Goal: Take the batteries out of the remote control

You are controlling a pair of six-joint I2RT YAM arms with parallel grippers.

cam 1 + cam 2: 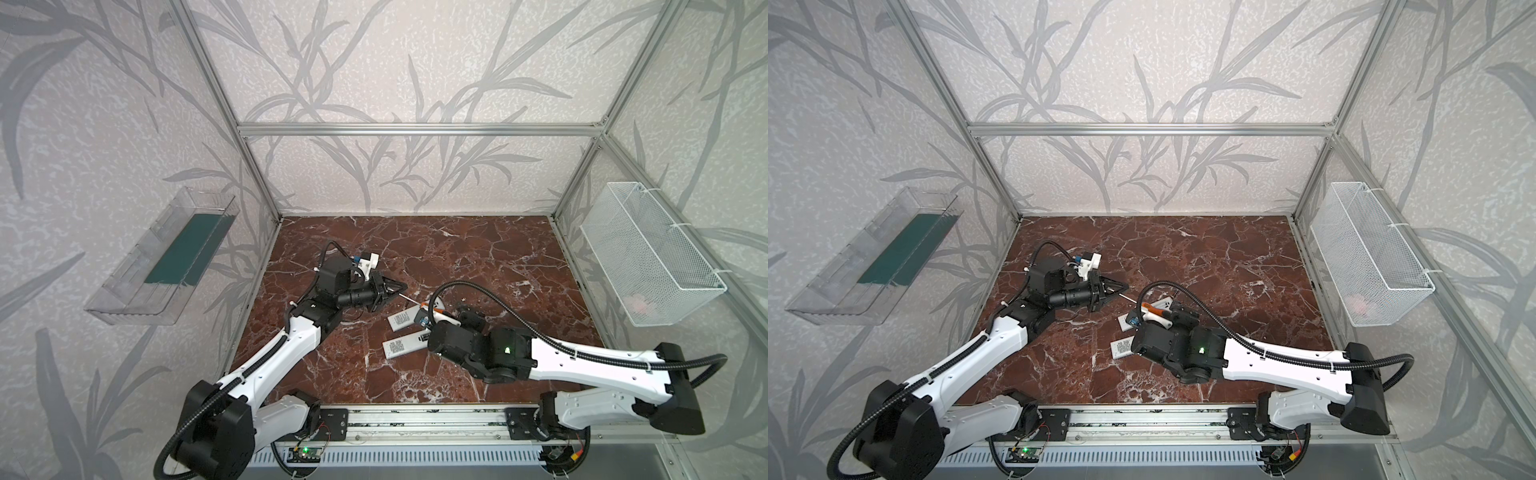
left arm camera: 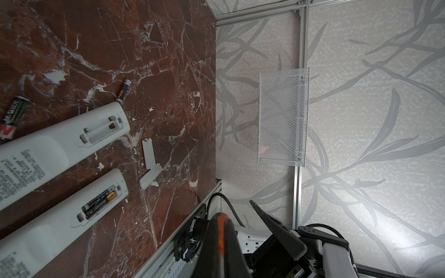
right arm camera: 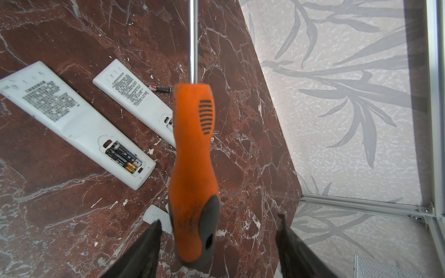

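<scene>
Two white remotes lie face down on the marble. The nearer remote (image 3: 72, 115) holds two dark batteries (image 3: 124, 156) in its uncovered bay. The other remote (image 2: 60, 142) has an empty bay. Two loose batteries (image 2: 124, 90) (image 2: 12, 113) lie beside it. My left gripper (image 1: 399, 289) is shut on the metal shaft of the orange-handled screwdriver (image 3: 192, 154), holding it above the table. My right gripper (image 3: 219, 231) stands open on both sides of the handle's end, with gaps on each side. In the left wrist view the shut fingers (image 2: 209, 240) show an orange strip between them.
Two small white cover pieces (image 2: 148, 154) (image 2: 150, 179) lie on the marble past the remotes' bay ends. A white wire basket (image 1: 648, 257) hangs on the right wall and a clear tray (image 1: 162, 257) on the left wall. An aluminium rail (image 1: 415, 419) runs along the front edge.
</scene>
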